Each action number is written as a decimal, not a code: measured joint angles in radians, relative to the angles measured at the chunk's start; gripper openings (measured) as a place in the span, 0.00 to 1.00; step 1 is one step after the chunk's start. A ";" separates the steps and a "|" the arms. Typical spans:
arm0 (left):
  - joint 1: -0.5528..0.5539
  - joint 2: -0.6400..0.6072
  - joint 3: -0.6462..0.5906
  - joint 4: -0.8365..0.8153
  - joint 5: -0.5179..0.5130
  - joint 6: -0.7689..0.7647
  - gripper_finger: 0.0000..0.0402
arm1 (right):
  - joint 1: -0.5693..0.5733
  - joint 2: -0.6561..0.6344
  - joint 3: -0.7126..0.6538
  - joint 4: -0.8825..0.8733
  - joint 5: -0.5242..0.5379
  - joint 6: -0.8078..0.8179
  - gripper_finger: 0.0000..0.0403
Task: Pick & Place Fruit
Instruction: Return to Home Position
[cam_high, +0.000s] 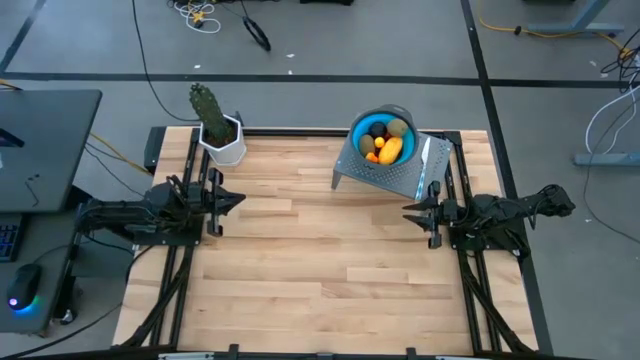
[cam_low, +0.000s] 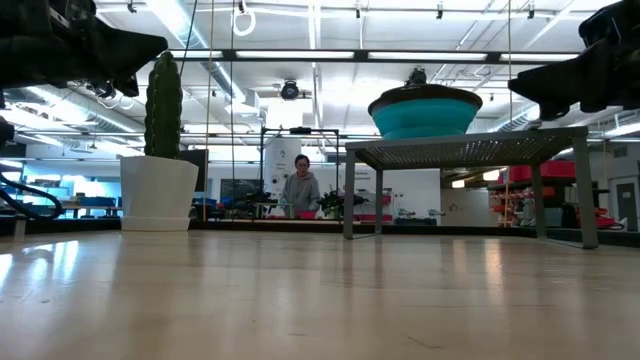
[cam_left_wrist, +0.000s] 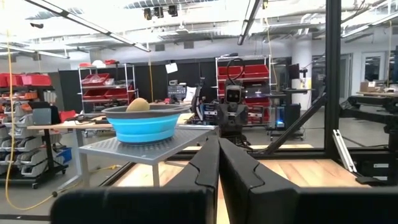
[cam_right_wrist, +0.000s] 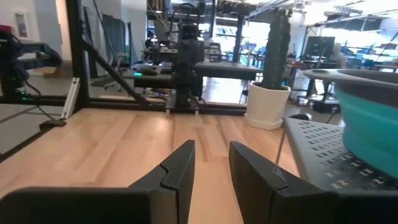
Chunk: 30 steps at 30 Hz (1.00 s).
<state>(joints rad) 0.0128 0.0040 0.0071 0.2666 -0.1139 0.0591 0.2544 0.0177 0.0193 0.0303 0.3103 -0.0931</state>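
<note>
The fruit lies together in a blue bowl (cam_high: 358, 128): a yellow oblong (cam_high: 390, 150), olive-brown ovals (cam_high: 397, 127), a dark purple ball (cam_high: 377, 130) and tiny orange pieces (cam_high: 371, 156). The bowl stands on a grey perforated rack (cam_high: 400, 178) at the table's far right. In the left wrist view one olive-brown oval (cam_left_wrist: 138, 104) shows over the bowl's rim (cam_left_wrist: 146, 124). My left gripper (cam_high: 238, 200) (cam_left_wrist: 219, 144) hovers shut at the table's left side. My right gripper (cam_high: 408, 211) (cam_right_wrist: 211, 150) hovers just near of the rack, slightly open. Both hold nothing.
A slim knife (cam_high: 425, 152) lies on the rack beside the bowl. A green cactus in a white pot (cam_high: 222, 140) stands at the far left corner. The wooden tabletop (cam_high: 320, 250) is bare between the arms. A person (cam_low: 300, 190) shows far behind the table.
</note>
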 joint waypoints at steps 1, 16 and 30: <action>0.000 0.000 0.000 0.000 0.000 0.000 0.04 | -0.007 0.000 0.000 0.001 0.000 -0.003 0.27; 0.000 0.000 0.000 0.001 0.001 0.080 0.04 | -0.044 0.000 0.000 0.005 0.101 -0.047 0.27; 0.000 0.000 -0.001 0.001 0.001 0.115 0.04 | -0.044 0.000 0.000 0.009 0.106 -0.036 0.27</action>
<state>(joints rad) 0.0128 0.0040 0.0063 0.2676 -0.1131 0.1739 0.2104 0.0181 0.0193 0.0395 0.4164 -0.1287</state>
